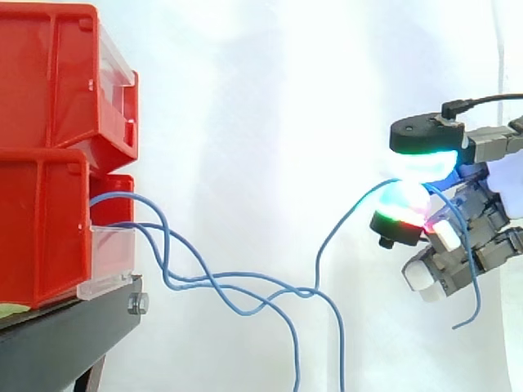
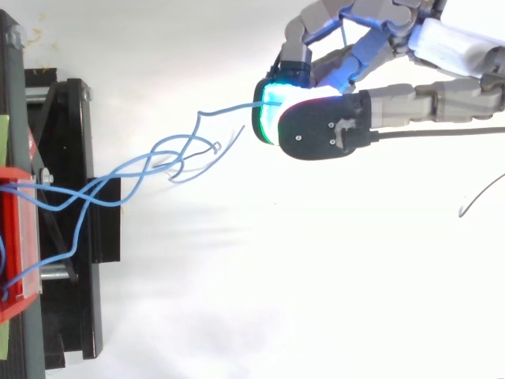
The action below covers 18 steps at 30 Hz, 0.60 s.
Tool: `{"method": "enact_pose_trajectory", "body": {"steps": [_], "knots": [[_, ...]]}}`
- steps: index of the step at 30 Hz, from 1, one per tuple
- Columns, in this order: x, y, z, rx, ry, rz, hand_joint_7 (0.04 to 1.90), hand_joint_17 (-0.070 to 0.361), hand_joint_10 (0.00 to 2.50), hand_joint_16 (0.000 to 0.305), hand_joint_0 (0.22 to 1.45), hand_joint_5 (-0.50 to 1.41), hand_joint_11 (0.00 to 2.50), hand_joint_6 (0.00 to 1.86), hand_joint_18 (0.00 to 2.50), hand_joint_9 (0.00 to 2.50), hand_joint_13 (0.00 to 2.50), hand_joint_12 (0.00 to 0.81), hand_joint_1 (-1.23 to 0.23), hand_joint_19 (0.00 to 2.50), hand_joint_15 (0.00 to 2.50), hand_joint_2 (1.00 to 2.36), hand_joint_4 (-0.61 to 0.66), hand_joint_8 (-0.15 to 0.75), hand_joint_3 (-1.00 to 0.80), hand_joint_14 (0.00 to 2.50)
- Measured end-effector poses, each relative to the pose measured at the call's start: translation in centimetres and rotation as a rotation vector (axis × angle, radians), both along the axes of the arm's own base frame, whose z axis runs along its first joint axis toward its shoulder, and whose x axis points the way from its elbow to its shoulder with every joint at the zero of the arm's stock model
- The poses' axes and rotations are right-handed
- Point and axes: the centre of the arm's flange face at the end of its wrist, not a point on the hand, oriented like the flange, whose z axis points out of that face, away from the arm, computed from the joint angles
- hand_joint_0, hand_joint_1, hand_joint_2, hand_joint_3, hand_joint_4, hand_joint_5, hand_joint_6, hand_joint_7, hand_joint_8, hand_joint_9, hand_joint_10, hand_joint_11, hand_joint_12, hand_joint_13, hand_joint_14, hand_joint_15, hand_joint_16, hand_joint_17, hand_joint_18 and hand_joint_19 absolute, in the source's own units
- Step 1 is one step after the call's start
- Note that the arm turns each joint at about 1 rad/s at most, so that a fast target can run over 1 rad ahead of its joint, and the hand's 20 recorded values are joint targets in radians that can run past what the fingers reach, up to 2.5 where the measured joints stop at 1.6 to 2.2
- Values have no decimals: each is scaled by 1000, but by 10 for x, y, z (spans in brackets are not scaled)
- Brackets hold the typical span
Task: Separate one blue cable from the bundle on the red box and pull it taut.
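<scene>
Watching the side view, I see the hand (image 1: 478, 204) well to the right of the lower red bin (image 1: 41, 229), which sits on the black stand (image 1: 65, 343); its glowing pads (image 1: 421, 163) are pinching one blue cable (image 1: 347, 208); that cable climbs in a curve from the bundle (image 1: 212, 282) up to the pinch, bent rather than straight; a short loose end (image 1: 472, 302) hangs below the hand; the bundle leaves the bin's front opening, sags and crosses over itself; from above, the held cable (image 2: 229, 109) runs from the tangle to the hand (image 2: 355, 110).
</scene>
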Motion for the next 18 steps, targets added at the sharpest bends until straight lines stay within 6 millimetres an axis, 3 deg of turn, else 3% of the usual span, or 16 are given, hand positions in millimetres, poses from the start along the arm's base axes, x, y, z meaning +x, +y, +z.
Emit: {"method": "enact_pose_trajectory", "body": {"steps": [18], "knots": [[0,0,0,0,0,0,1045,64,23,29,654,-115,547,938,552,1028,753,257,-799,288,398,1020,-106,230,-55,17]]}}
